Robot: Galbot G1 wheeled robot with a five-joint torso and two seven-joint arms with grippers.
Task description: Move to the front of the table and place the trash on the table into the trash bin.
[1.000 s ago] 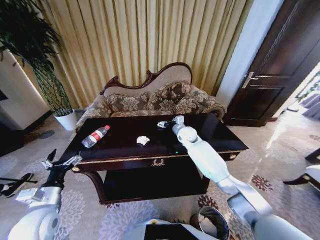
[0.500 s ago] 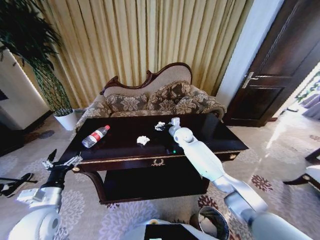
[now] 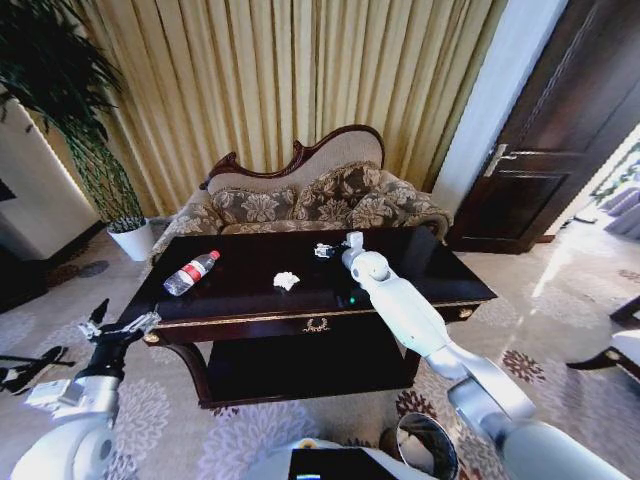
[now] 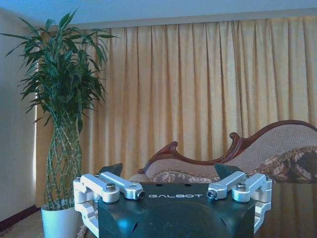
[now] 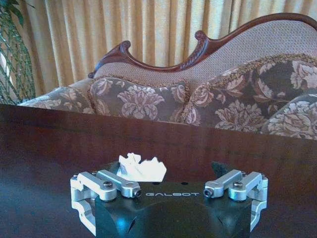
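Though half hidden, paper wad (image 5: 142,167) beyond right claw (image 3: 322,250).

GALBOT on left gripper (image 4: 168,171), right gripper (image 5: 168,171)

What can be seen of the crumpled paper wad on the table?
The paper wad is small, white and crumpled with jagged folds. It lies alone on the dark glossy table near the middle, apart from the bottle. Nothing touches it; the right gripper hangs just beyond it, over the tabletop.
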